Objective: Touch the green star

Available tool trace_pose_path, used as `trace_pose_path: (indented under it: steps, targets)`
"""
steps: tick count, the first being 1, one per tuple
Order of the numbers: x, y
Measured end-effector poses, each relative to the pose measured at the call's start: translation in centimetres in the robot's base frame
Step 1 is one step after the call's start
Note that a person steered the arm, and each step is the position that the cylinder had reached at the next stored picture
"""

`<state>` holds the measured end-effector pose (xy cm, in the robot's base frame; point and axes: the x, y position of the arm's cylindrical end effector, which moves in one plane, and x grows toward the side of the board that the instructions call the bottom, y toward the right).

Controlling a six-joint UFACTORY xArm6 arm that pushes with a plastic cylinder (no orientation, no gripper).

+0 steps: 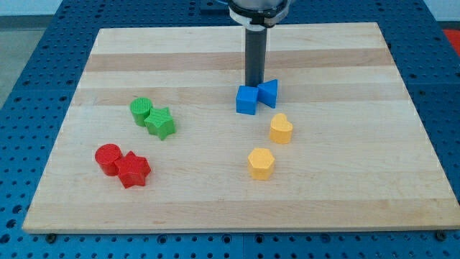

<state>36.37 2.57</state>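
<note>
Apparently my tip (pixel 254 85) well right of green star (pixel 160 123).

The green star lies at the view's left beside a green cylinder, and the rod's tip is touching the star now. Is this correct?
Not quite. In the camera view my tip is not at the green star; it stands behind the two blue blocks, well to the view's right. The star does lie beside the green cylinder.

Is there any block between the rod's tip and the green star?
No. In the camera view, only bare board lies between my tip, behind the blue blocks, and the green star.
</note>
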Motion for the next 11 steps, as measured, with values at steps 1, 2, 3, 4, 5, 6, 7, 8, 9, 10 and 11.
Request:
trace_pose_path:
  steps: [1, 2, 3, 4, 5, 6, 7, 8, 9, 10, 11]
  targets:
    - [-2.5, -0.1]
    - [-4.0, -1.3]
    - [-4.3, -1.3]
    - [-5.2, -4.4]
    - [-5.0, -10.7]
    - [-2.5, -13.7]
    - [1.4, -15.3]
    - [4.9, -15.6]
    - [5.3, -12.7]
    - [5.2, -8.7]
    - [5.2, -5.8]
